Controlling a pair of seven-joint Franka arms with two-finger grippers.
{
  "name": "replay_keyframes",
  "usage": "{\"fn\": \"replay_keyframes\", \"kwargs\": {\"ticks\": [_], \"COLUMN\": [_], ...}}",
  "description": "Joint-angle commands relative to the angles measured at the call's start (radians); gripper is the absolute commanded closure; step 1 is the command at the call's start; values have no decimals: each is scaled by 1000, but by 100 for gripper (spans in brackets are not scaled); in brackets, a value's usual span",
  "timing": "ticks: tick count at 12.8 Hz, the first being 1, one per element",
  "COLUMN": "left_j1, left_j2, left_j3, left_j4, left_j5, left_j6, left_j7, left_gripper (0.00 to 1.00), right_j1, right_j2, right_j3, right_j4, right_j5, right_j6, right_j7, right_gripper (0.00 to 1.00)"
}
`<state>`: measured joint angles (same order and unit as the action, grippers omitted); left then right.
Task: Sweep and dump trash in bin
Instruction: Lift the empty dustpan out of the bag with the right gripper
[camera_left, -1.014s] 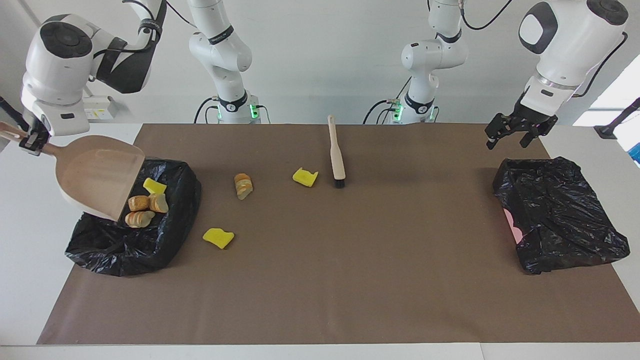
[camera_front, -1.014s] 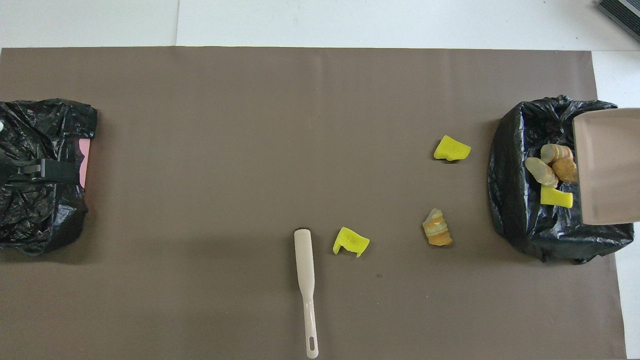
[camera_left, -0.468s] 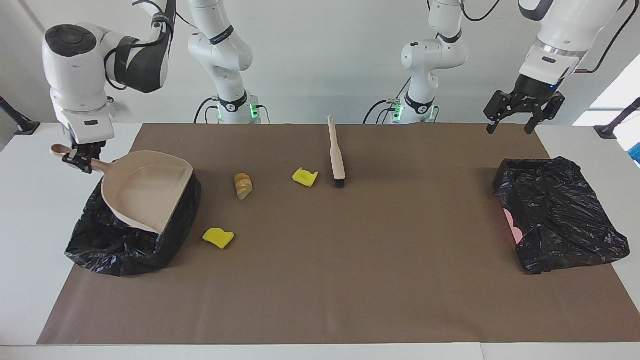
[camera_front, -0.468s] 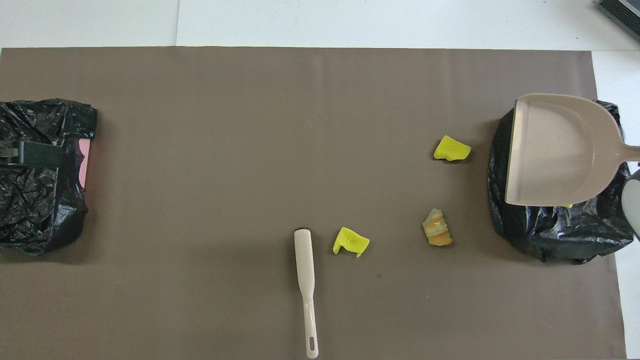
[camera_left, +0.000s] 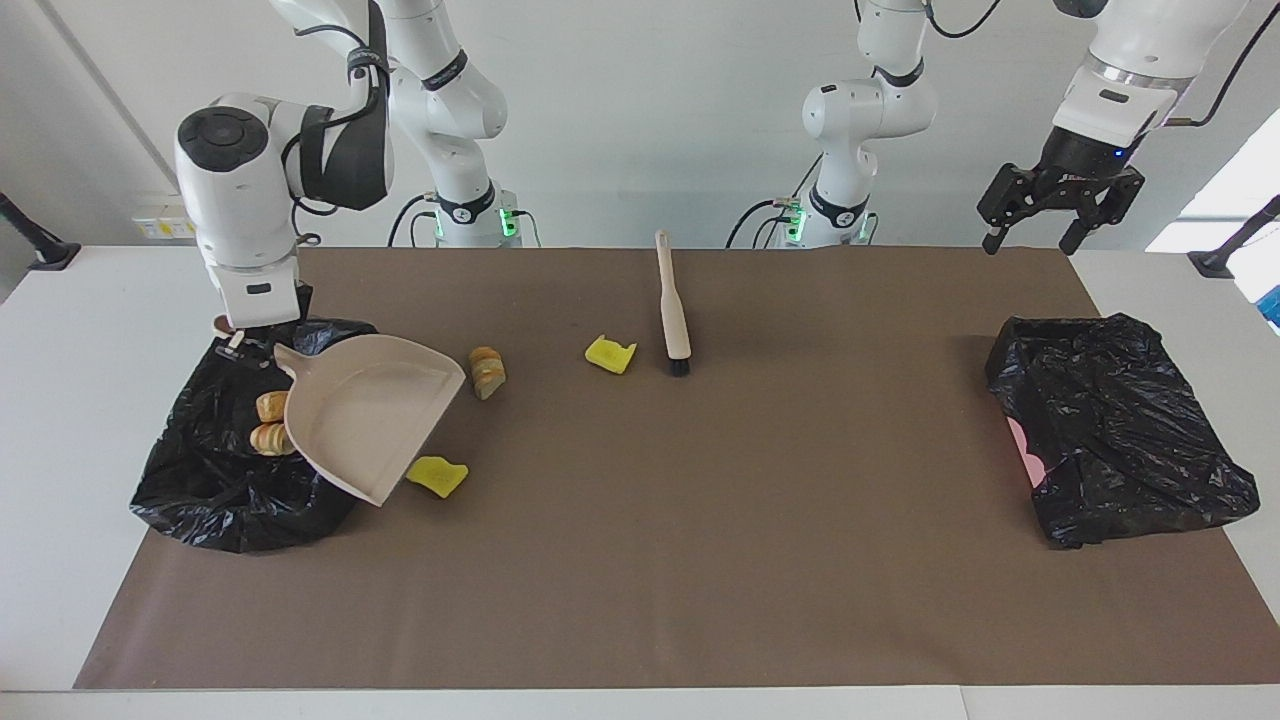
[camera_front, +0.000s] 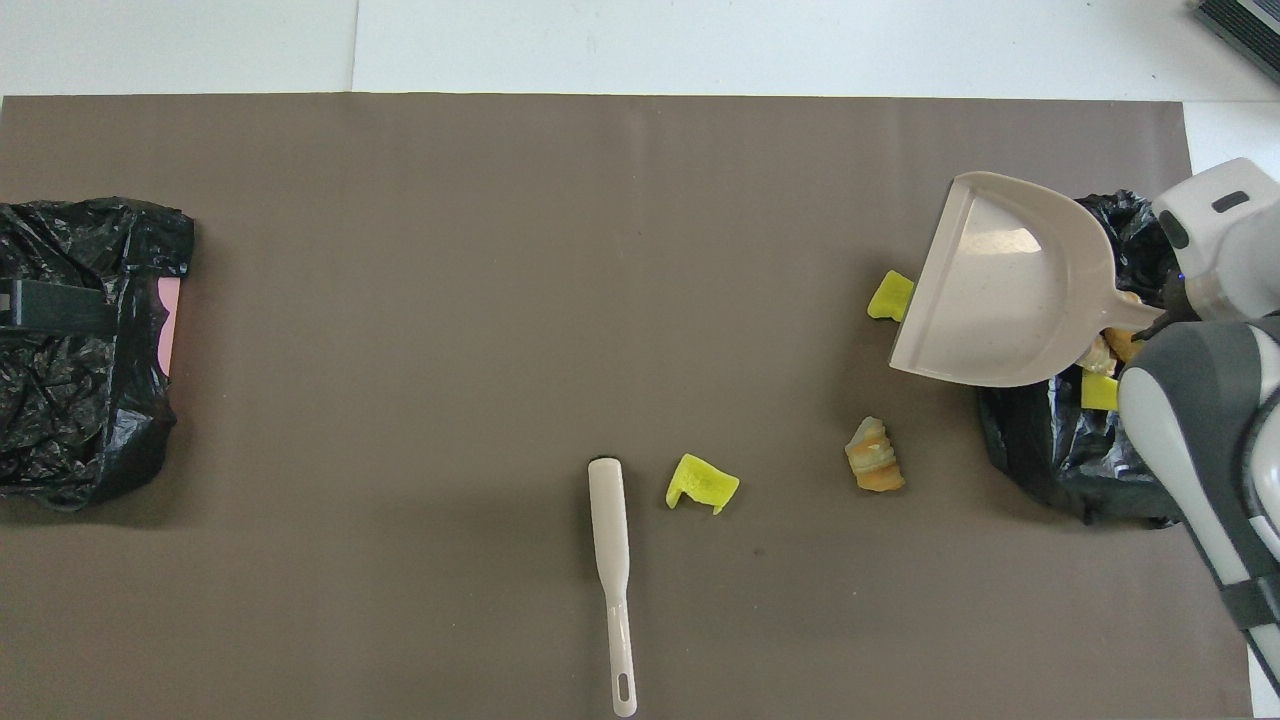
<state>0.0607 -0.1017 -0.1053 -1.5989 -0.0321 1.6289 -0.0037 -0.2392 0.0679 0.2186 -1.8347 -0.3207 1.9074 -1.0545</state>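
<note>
Here we see the right claw (camera_left: 240, 338) clamped on the dustpan (camera_left: 368, 412) handle over the bin (camera_left: 215, 470), which holds some trash (camera_left: 272, 423); three pieces lie on the worktop (camera_left: 700, 520). The left claw (camera_left: 1060, 215) hangs spread open, empty.

Two black bin bags (camera_left: 255, 470) (camera_left: 1120, 440). One beige dustpan (camera_left: 370, 415). One brush (camera_left: 672, 310). Three yellow sponge scraps (camera_left: 610, 354) (camera_left: 438, 475) (camera_front: 1098, 391). Four visible bread chunks (camera_left: 487, 372) (camera_left: 271, 406) (camera_left: 270, 438).
</note>
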Motion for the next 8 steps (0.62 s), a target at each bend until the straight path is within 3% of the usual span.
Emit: {"fn": "replay_keyframes", "kwargs": {"ticks": [1, 8], "left_j1": [2, 5], "left_j2": [-4, -15], "left_j3": [3, 6], "left_j4": [-3, -24], "left_j5": [6, 6], "left_j6": [-21, -18], "left_j7": [4, 4], "left_gripper": [0, 0], "right_j1": [52, 282], "right_j2": [7, 94], "right_j3": [2, 1], "right_j4": [-8, 1], "right_j5": [28, 199], "right_j6": [-10, 5], "right_j7": [164, 834], "right_gripper": [100, 100]}}
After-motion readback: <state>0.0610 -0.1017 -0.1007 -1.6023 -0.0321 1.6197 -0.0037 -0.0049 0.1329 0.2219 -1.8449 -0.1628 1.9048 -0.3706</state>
